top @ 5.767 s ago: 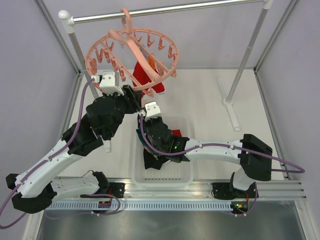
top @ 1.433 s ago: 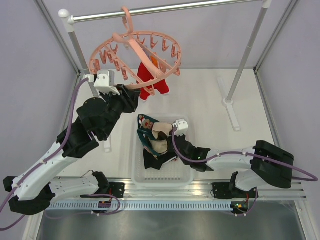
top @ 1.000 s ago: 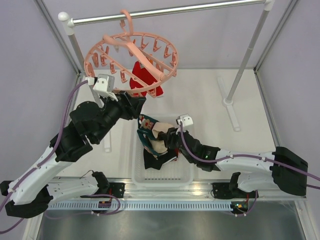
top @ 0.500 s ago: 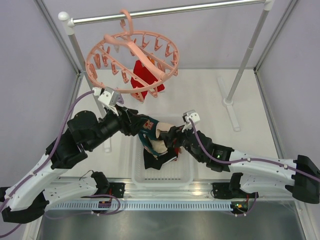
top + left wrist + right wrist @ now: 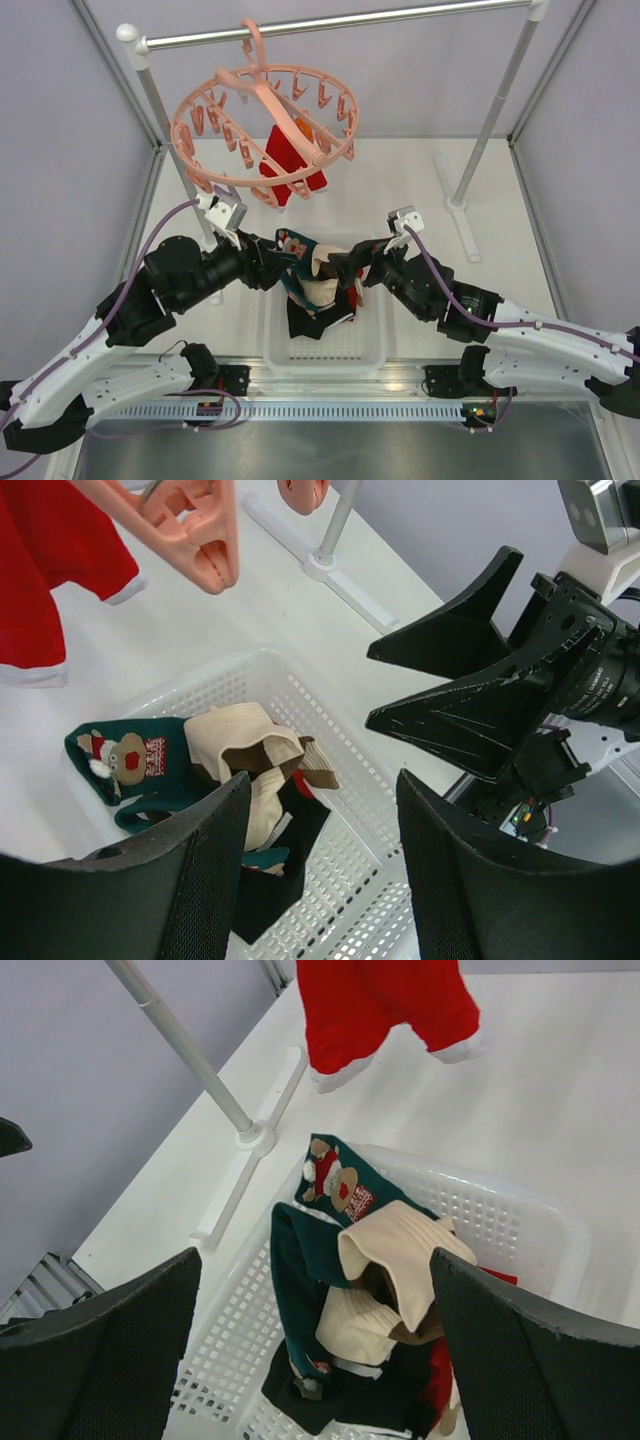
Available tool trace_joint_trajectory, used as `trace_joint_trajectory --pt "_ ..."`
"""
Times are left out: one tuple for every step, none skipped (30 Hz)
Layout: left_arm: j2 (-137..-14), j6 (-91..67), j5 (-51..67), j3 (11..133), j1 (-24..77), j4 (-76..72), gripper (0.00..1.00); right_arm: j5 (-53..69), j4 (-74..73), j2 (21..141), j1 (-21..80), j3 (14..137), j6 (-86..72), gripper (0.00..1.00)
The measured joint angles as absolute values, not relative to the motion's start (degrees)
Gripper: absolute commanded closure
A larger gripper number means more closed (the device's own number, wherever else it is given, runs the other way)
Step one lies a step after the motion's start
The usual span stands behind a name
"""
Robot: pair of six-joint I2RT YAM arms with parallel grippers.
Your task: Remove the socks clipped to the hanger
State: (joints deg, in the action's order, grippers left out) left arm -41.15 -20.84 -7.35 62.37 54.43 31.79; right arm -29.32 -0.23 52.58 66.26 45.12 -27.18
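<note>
Socks point(image 5: 310, 285) lie in basket point(image 5: 345, 345) below the hanger point(image 5: 280, 105).

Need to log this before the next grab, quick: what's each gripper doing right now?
Left gripper: open, holding nothing.
Right gripper: open, holding nothing.

From here I see a white tabletop point(image 5: 400, 180) filling the middle of the overhead view. A white perforated plastic basket point(image 5: 335, 345) sits flat on it at lower centre, close to the bottom edge. To the basket's upper right, well apart, lies the rack's right foot bar point(image 5: 458, 208). On my right wrist view the rack's left foot bar point(image 5: 235, 1185) lies just beside the basket's corner.
</note>
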Motion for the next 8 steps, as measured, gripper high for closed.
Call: trace_joint_trajectory --pt "-41.01 -20.84 -7.35 62.24 54.43 31.86 0.36 -29.8 -1.23 52.6 66.26 45.65 -27.16 0.02" --pt "-40.91 -20.84 -7.35 62.17 54.43 31.88 0.36 -30.22 -1.91 52.58 66.26 46.02 -27.18 0.02" --pt "-40.8 -20.84 -7.35 62.17 54.43 31.88 0.36 -30.55 -2.44 52.56 66.26 46.19 -27.18 0.02" --pt "-40.75 -20.84 -7.35 62.17 54.43 31.86 0.36 -30.85 -2.81 52.56 66.26 46.26 -27.18 0.02" --pt "-40.73 -20.84 -7.35 62.15 54.43 31.88 0.36 -30.96 -3.25 52.56 66.26 46.26 -27.18 0.02" --pt "-40.75 -20.84 -7.33 62.15 54.43 31.88 0.36 -31.07 -3.77 52.56 66.26 46.26 -27.18 0.02" --pt "-40.77 -20.84 -7.33 62.15 54.43 31.88 0.36 -31.2 -4.14 52.56 66.26 46.26 -27.18 0.02" --pt "-40.82 -20.84 -7.31 62.15 54.43 31.88 0.36 -31.42 -4.45 52.56 66.26 46.26 -27.18 0.02"
